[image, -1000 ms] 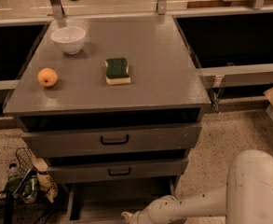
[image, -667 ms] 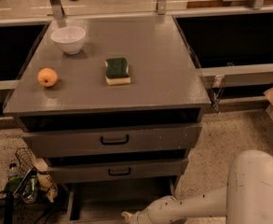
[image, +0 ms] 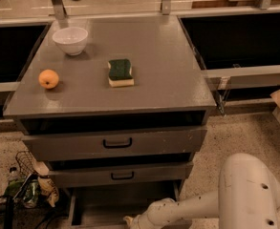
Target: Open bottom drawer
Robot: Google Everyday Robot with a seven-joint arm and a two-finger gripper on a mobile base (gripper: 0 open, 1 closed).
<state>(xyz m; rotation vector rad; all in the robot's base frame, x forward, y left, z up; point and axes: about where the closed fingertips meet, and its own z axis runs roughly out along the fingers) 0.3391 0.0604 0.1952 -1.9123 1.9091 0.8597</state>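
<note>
The grey cabinet (image: 130, 104) has a top drawer front (image: 115, 143) and a middle drawer front (image: 118, 175), each with a black loop handle and each slightly out. Below them the bottom drawer (image: 123, 202) stands pulled out, its shallow inside showing; its front and handle are cut off by the lower edge of the view. My white arm (image: 187, 209) reaches in low from the right. The gripper (image: 129, 221) sits at the very bottom of the view, over the near part of that drawer, mostly out of frame.
On the cabinet top are a white bowl (image: 70, 39), an orange (image: 48, 78) and a green-and-yellow sponge (image: 120, 72). A wire basket with bottles and bags (image: 27, 185) stands on the floor at the left. Dark openings flank the cabinet on both sides.
</note>
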